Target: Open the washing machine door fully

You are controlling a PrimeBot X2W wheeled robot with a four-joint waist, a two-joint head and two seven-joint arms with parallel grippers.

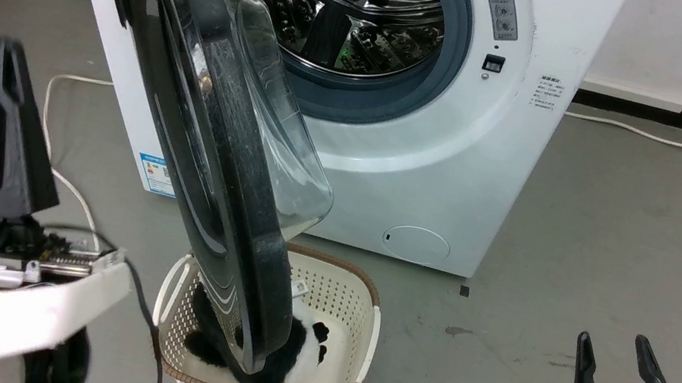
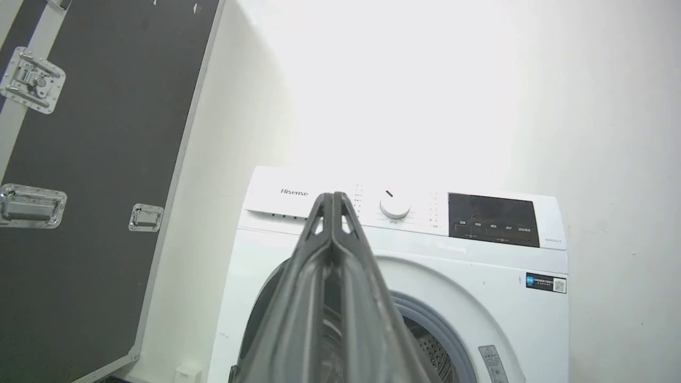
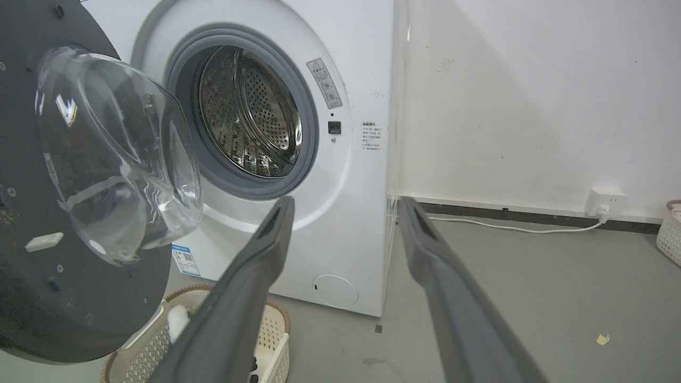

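The washing machine door (image 1: 208,147), a glossy black disc with a bulging clear glass bowl (image 1: 273,137), stands swung out from the white machine (image 1: 457,170), seen nearly edge-on in the head view. Its inner face and bowl (image 3: 117,154) fill the left of the right wrist view. The steel drum (image 1: 353,4) lies exposed behind it. My left gripper (image 1: 8,48) is shut, empty, left of the door and apart from it; its joined fingertips (image 2: 334,198) point at the control panel. My right gripper (image 1: 612,345) stands open at the lower right, far from the door.
A cream laundry basket (image 1: 358,335) holding a black-and-white item sits on the floor under the door's lower edge. A small round white service flap (image 1: 416,243) is low on the machine. A black flight case (image 2: 80,186) stands left of the machine. A cable (image 1: 672,142) runs along the wall.
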